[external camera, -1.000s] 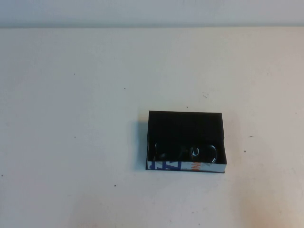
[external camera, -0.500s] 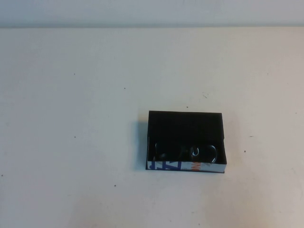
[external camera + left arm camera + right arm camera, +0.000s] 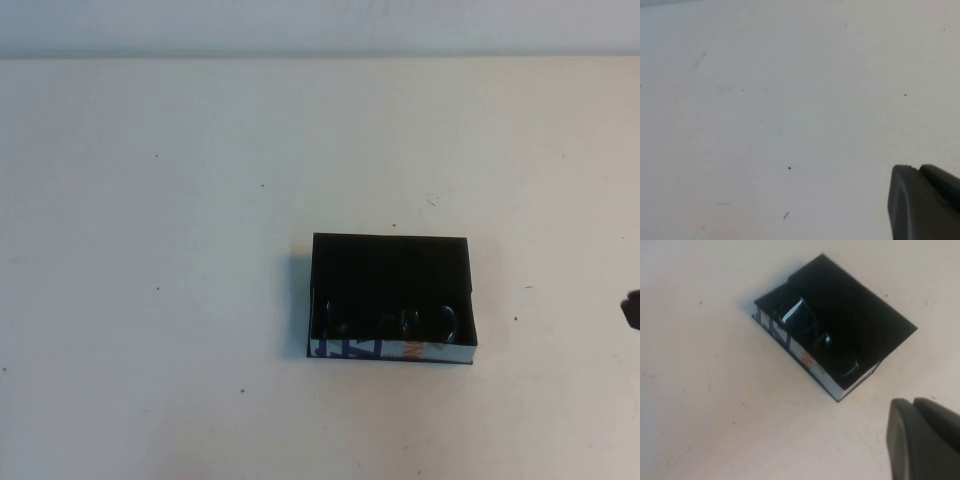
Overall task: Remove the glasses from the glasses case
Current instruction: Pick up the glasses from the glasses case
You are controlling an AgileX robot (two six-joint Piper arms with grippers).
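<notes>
"Where's the glasses case (image 3: 391, 297)?"

"Right of the bench's (image 3: 150, 250) middle, toward the near edge, open-topped, so I can reach the glasses (image 3: 815, 337) lying against its printed wall. My right gripper (image 3: 922, 440) sits at the right edge, holding nothing; my left gripper (image 3: 922, 200) hangs over bare bench. Both are closed."

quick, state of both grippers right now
left gripper: above bare table, holding nothing, fingers closed.
right gripper: near the glasses case, holding nothing, fingers closed.
</notes>
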